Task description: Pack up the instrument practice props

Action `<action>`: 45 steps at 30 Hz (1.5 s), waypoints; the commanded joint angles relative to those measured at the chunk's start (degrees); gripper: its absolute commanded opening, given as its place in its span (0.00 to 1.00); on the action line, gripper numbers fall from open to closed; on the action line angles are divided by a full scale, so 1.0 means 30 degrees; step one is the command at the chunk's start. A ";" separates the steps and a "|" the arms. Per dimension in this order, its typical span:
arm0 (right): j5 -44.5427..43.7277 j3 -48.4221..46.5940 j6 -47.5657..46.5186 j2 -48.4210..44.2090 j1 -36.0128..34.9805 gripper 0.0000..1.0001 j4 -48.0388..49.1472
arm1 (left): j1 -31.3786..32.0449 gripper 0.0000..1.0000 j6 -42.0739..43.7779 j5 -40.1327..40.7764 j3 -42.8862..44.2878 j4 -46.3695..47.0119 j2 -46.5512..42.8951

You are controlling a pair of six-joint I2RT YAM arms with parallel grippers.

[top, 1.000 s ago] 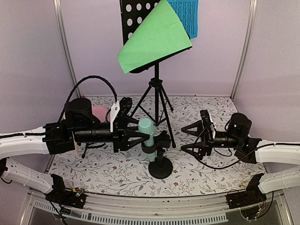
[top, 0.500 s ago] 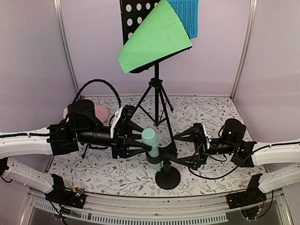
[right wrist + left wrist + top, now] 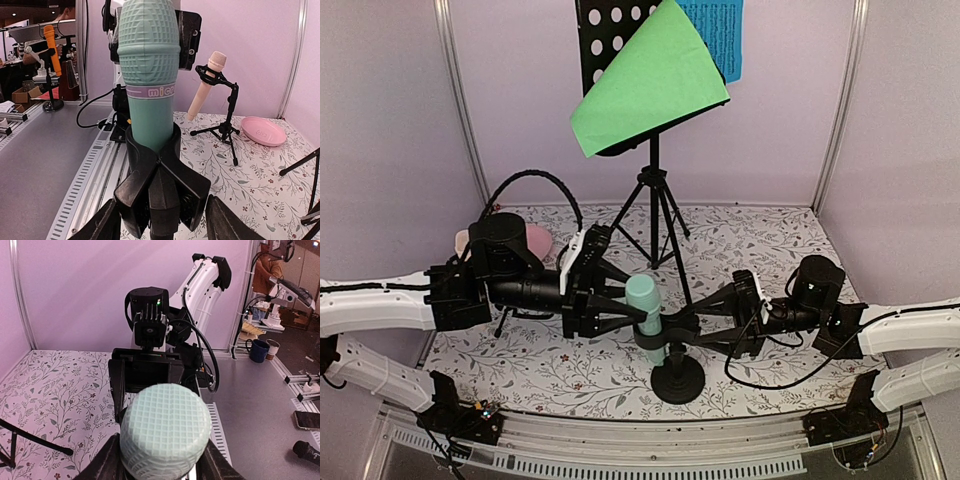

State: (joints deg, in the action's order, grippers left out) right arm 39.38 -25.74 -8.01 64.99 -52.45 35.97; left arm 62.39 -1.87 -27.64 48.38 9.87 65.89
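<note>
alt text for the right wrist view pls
Close up, a mint mic stands upright in a black clip, with the open right gripper's fingers low on either side of the clip. Behind it, on the floral table, are a beige mic tilted on a small tripod and a pink plate.

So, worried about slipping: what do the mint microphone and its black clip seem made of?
The mint microphone looks like matte moulded plastic, its head a moulded grid, not wire mesh. The black clip is probably smooth hard plastic, slightly glossy.
</note>
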 commanded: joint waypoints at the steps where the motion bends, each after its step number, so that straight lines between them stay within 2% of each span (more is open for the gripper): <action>1: 0.0386 -0.0388 0.0000 0.0040 -0.0098 0.59 -0.0130 | -0.0029 0.21 -0.0138 -0.0067 0.0506 0.0900 0.0296; 2: 0.0575 -0.0434 0.0059 0.0092 -0.0104 0.60 -0.0150 | -0.0046 0.21 -0.0139 -0.0128 0.0513 0.0940 0.0390; 4: 0.1011 -0.0508 0.0195 0.0172 -0.0129 0.71 -0.0145 | -0.0069 0.21 -0.0218 -0.0207 0.0532 0.1105 0.0522; 8: 0.1303 -0.0608 0.0241 0.0470 -0.0296 0.74 -0.0153 | -0.0092 0.21 -0.0306 -0.0206 0.0767 0.1157 0.0904; 20: 0.0942 -0.0890 0.0282 0.0885 -0.0441 0.51 -0.0109 | -0.0115 0.24 -0.0504 -0.0210 0.0895 0.1420 0.1372; 21: 0.0938 -0.0896 0.0295 0.0846 -0.0440 0.49 -0.0121 | -0.0135 0.27 -0.0518 -0.0150 0.0895 0.1426 0.1363; 23: 0.0937 -0.0881 0.0323 0.0782 -0.0432 0.47 -0.0120 | -0.0125 0.40 -0.0589 0.0155 0.0880 0.1398 0.1267; 27: 0.0790 -0.0867 0.0413 0.0774 -0.0462 0.46 -0.0145 | -0.0141 0.84 -0.0539 0.1224 0.0652 0.1273 0.0875; 30: 0.0440 -0.0869 0.0440 0.0843 -0.0422 0.45 -0.0145 | -0.0121 0.98 -0.0350 0.1360 0.0466 0.1099 0.0582; 36: 0.0163 -0.0901 0.0386 0.0993 -0.0440 0.43 -0.0207 | -0.0095 0.99 0.0454 0.2261 0.0532 0.0000 0.1212; 42: 0.0019 -0.0951 0.0385 0.0912 -0.0454 0.43 -0.0397 | 0.0454 0.99 0.1219 0.1306 0.0833 -0.0771 0.2111; 45: -0.0087 -0.0963 0.0358 0.0858 -0.0439 0.42 -0.0441 | 0.0795 0.95 0.1235 0.1796 0.0878 -0.0473 0.2372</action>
State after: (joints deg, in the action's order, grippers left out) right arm 39.51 -27.16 -7.29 67.70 -52.99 35.35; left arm 63.18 0.14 -22.87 49.58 9.41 71.79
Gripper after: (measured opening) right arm 0.526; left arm 0.979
